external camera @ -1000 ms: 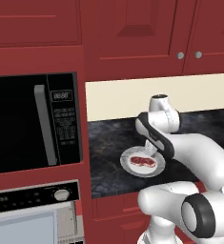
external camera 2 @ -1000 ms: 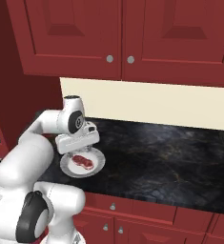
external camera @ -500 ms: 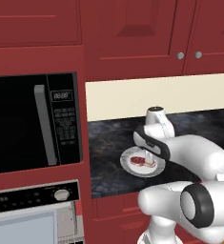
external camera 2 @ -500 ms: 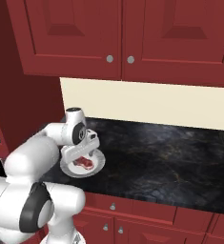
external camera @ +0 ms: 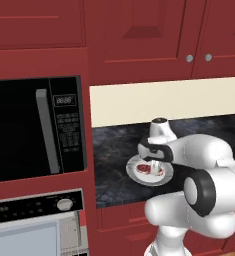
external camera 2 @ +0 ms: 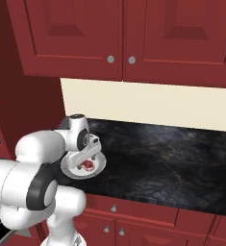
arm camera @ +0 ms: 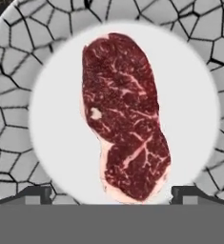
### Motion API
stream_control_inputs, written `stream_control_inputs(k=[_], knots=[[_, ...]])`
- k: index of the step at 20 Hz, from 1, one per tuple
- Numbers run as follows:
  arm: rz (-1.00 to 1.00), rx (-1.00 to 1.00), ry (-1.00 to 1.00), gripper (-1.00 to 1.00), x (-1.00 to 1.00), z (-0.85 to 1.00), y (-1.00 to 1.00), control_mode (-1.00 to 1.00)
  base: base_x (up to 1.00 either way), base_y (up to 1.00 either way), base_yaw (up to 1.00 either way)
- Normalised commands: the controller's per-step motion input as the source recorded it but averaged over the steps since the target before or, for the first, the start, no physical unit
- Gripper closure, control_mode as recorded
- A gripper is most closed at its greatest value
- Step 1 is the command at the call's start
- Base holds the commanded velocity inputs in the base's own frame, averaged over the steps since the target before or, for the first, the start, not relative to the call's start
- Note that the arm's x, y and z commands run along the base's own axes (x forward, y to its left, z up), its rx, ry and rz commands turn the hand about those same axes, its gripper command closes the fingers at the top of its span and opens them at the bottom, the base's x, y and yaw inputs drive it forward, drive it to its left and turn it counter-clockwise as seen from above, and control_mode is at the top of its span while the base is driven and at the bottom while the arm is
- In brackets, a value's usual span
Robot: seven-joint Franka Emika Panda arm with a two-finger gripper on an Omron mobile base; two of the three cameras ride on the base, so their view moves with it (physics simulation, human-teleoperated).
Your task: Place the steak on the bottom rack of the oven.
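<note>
Steak flat on the plate, lying lengthwise through the plate's smooth white centre in the hand view; red with pale marbling and a thin fat edge. Plate rim carries a grey cracked-stone pattern. Plate sits on the dark marbled counter, near its front edge, close to the left end by the red cabinet wall.

Gripper directly above the steak, pointing down at it. Two dark fingertips show at the bottom of the hand view, set wide apart, one on each side of the steak's narrow end; nothing between them, nothing held. Whether the tips touch the plate cannot be told.

In the left base view the hand hangs low over the plate, hiding part of the steak. In the right base view the steak shows as a small red patch under the hand.

Microwave set in the red cabinetry left of the counter, door shut, vertical grey handle. Below it the oven: dark control strip, round silver knob, pale window at the frame's bottom edge. Red upper cabinets with small round knobs above a cream backsplash
</note>
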Motion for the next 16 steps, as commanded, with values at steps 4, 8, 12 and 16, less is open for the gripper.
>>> stream_control_inputs(k=[4,8,12,16], knots=[[0.05,0.00,0.00,-1.00,0.20,-0.34,0.00,-1.00,0.00,0.00,0.00],[0.06,0.00,0.00,-1.00,0.15,-0.38,0.00,-1.00,0.00,0.00,0.00],[0.06,0.00,-0.01,-1.00,0.09,-0.23,0.00,-1.00,0.00,0.00,0.00],[0.04,0.00,0.00,-1.00,0.00,-0.10,0.00,-1.00,0.00,0.00,0.00]])
